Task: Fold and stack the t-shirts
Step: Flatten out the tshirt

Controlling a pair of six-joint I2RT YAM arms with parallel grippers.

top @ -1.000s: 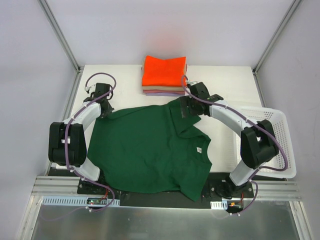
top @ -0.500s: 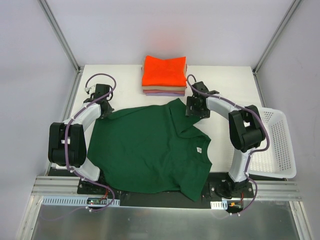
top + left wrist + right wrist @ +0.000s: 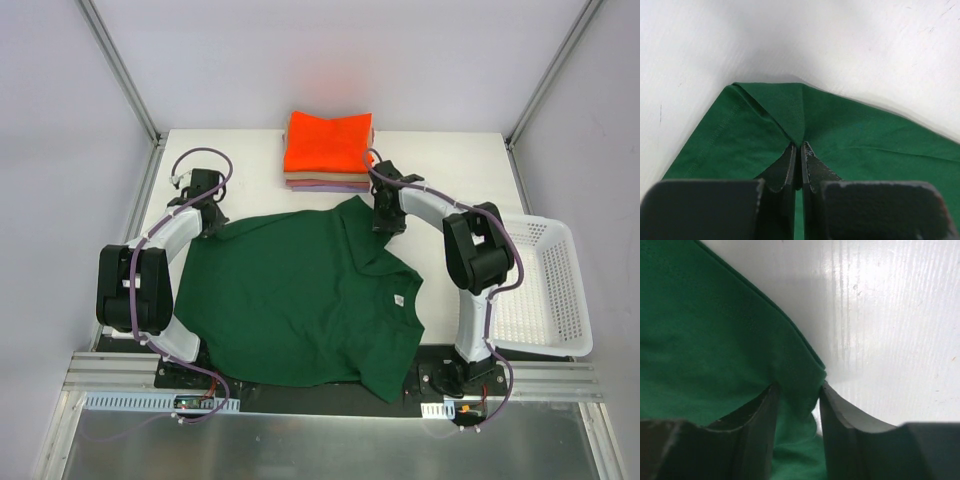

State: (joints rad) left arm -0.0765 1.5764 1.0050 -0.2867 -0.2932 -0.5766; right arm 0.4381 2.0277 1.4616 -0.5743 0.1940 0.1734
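Note:
A dark green t-shirt lies spread across the table, its right side folded over so a white label shows. My left gripper is shut on the shirt's far left corner, which rises into a small peak at the fingertips. At the shirt's far right edge, my right gripper has its jaws drawn in around a bunched fold of green cloth that touches both fingers. At the back stands a folded stack with the orange t-shirt on top, tan and lilac edges beneath.
A white mesh basket sits at the table's right edge. Metal frame posts rise at the back corners. Bare white tabletop lies right of the shirt's edge.
My right arm has moved down onto the shirt's far right edge, and its jaws have narrowed from wide open onto the cloth. The left arm has not moved.

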